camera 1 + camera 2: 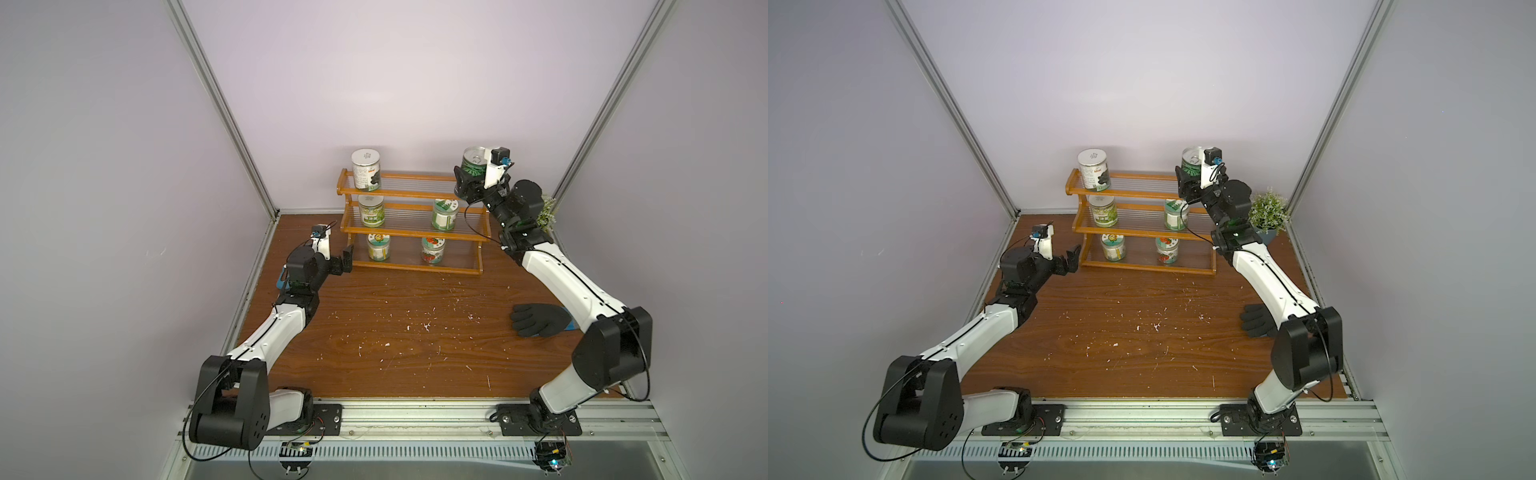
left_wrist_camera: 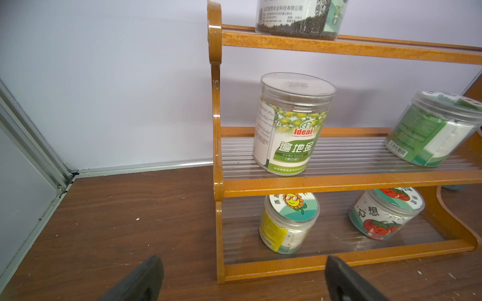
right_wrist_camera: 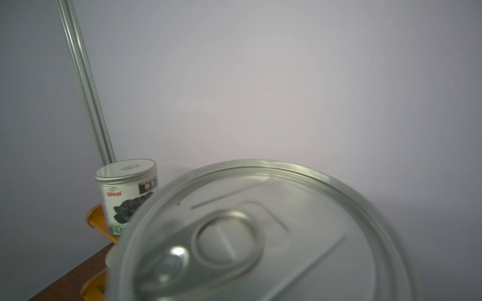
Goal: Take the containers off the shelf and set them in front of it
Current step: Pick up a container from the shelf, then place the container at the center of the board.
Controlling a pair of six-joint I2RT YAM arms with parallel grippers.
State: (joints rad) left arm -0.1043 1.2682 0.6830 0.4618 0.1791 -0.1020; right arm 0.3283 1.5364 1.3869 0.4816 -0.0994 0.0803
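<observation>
Tin (image 1: 473,163): clamped in right pincer (image 1: 466,183), at the right end of the top tier of the shelf (image 1: 409,192), upper centre-right of frame.
Left pincer (image 1: 345,260): open, empty, by the shelf's lower left.
Hazards: the smooth tin may slip, and bringing it down may clip the jar (image 1: 444,214) beneath.

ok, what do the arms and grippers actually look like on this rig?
Both match. Left arm and right arm have white link shells with black joint housings. A thin black cable runs along each and loops out at the joints. Left gripper and right gripper are black with two flat fingers. Each wrist carries a white camera mount with a blue connector.
</observation>
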